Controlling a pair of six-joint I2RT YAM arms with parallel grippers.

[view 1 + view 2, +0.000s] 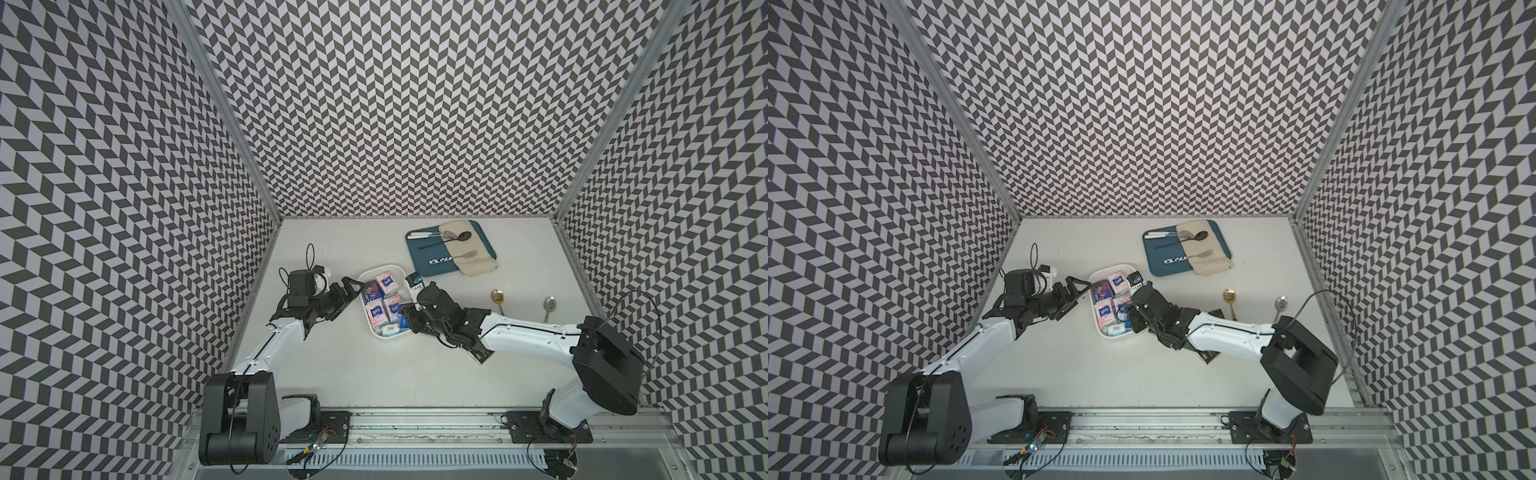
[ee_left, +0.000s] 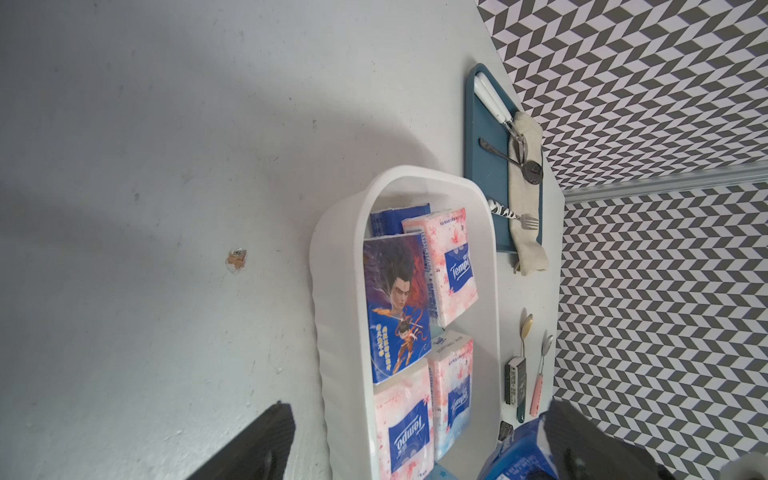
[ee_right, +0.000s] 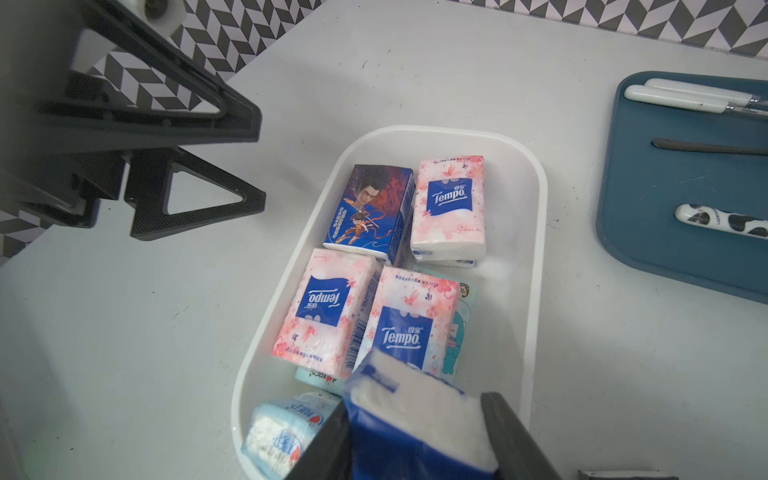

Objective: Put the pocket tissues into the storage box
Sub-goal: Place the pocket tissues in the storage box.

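The right tool (image 3: pixel 419 440) is closed part-way on a blue-and-white packet (image 3: pixel 399 399), which sits pinched between its two black fingers over the near end of the storage box (image 3: pixel 536 232). The box stands on the table (image 1: pixel 374 374) between the two arms, and most of the pocket tissues already lie in it. An illustrated dark blue packet (image 3: pixel 370 208) and a pink-white packet (image 3: pixel 451 203) fill the far end. Two more pink-white ones (image 3: pixel 328 307) (image 3: pixel 409 320) lie side by side in the middle, over a teal packet (image 3: pixel 457 328) that peeks out at the edge. A pale blue packet (image 3: pixel 282 432) lies at the near end. The left tool (image 1: pixel 353 293) is spread wide with nothing in it, just beside the box's left rim. Outside the box, a black packet (image 1: pixel 480 355) lies on the table under the right arm (only part of it shows). A blue tray (image 1: pixel 419 266) with cutlery and a beige cloth sits beyond the box, and a gold spoon (image 1: pixel 497 297) and a silver spoon (image 1: pixel 549 304) lie to the right.
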